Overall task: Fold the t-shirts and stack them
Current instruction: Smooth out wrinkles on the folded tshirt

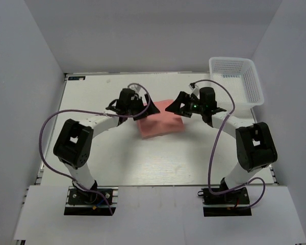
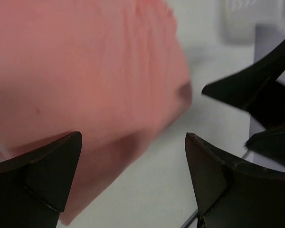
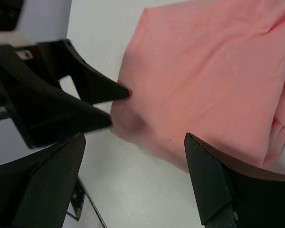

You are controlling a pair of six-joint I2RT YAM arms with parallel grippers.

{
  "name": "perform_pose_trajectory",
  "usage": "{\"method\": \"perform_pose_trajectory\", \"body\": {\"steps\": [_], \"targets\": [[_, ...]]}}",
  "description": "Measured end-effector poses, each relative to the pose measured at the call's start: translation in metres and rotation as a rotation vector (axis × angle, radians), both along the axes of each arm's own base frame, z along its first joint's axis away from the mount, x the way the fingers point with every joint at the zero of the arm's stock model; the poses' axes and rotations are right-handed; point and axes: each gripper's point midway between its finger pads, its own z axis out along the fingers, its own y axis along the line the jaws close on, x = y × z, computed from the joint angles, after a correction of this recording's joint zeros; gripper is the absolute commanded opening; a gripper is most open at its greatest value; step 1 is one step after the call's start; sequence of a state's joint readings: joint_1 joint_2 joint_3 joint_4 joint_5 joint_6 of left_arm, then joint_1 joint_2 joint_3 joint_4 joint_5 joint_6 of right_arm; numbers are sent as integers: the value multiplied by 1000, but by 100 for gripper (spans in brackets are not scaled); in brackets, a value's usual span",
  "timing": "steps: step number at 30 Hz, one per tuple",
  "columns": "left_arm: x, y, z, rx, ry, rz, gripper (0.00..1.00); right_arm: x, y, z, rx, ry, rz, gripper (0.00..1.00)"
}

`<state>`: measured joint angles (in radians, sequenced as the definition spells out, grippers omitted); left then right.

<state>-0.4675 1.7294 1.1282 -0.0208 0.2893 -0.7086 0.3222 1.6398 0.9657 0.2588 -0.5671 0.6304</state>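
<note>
Shirt [image 1: 160,123] bundled mid-frame, nothing held.
Left gripper [image 1: 145,109] gapes at its upper-left edge, and right gripper [image 1: 174,107] is spread wide at upper right. Judged light, limp and layered, so you should pinch every layer at a folded edge.

We see our right gripper [image 3: 134,137] with its two black fingers spread wide, hanging over the salmon-pink t-shirt [image 3: 204,80]. The shirt lies folded on the white table [image 3: 133,199], with layered edges showing at its right side. From the left, the left gripper [image 3: 118,108] points its dark tips at the shirt's edge; whether they touch the cloth, we cannot tell.
</note>
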Motion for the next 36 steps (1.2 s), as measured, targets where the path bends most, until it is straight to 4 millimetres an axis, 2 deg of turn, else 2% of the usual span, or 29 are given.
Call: {"method": "perform_pose_trajectory", "body": {"steps": [3,5,9,15,26,36], "targets": [[-35,-12,-46,-14,107,-87,100,-9,7,-15,32,48,32,90],[-51,-16,-60,-24,138,-121,100,-14,12,-21,52,62,56,90],[-56,-21,-64,-42,139,-150,100,-24,17,-42,65,109,82,90],[-59,-16,-73,-30,141,-137,100,-28,13,-93,37,224,69,90],[-58,-3,-76,21,120,-87,100,-27,2,-95,63,218,20,90],[-54,17,-77,129,143,-7,100,-30,-25,-88,-3,174,-14,90]]}}
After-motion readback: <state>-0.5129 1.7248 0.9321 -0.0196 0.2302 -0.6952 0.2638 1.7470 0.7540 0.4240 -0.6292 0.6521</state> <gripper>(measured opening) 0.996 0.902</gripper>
